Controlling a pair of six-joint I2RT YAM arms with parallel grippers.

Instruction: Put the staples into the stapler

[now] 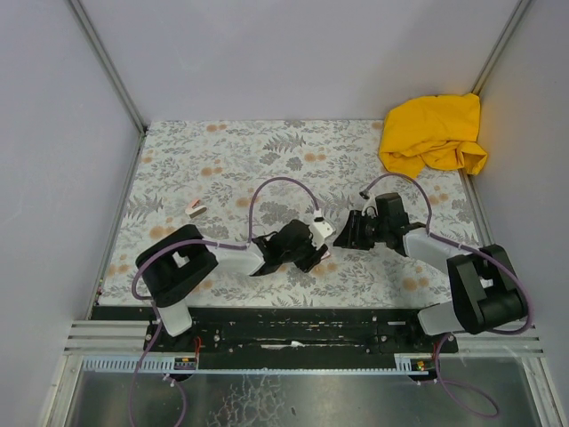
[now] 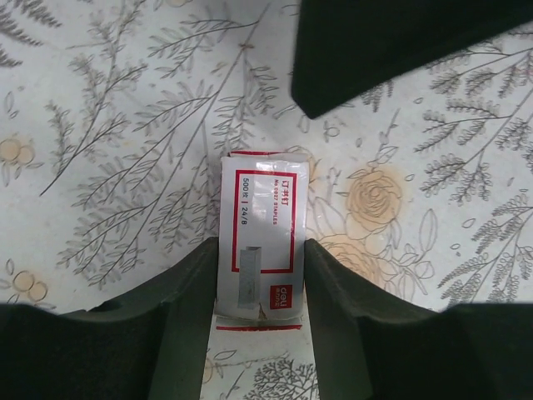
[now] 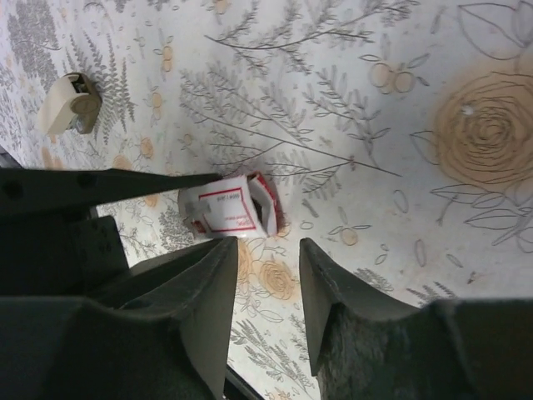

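Two grippers meet mid-table in the top view. The left gripper [image 1: 316, 253] and right gripper [image 1: 341, 237] face each other, probably so one can steady what the other opens. One stapler [image 1: 194, 208] lies untouched at ten o'clock from them. One yellow cloth [image 1: 433, 133] sits in the one o'clock corner.

Left wrist view: one staple box [image 2: 261, 242] lies flat between the left fingers [image 2: 187, 308]. They sit narrow against both long sides with no gap showing, which I judge to be a hold that stops it sliding. No loose staples show, so they are likely inside.

Right wrist view: the right jaws stand half-spread and empty. The box lies just ahead at eleven o'clock, its nearer end apparently open. The stapler is well apart at ten o'clock.
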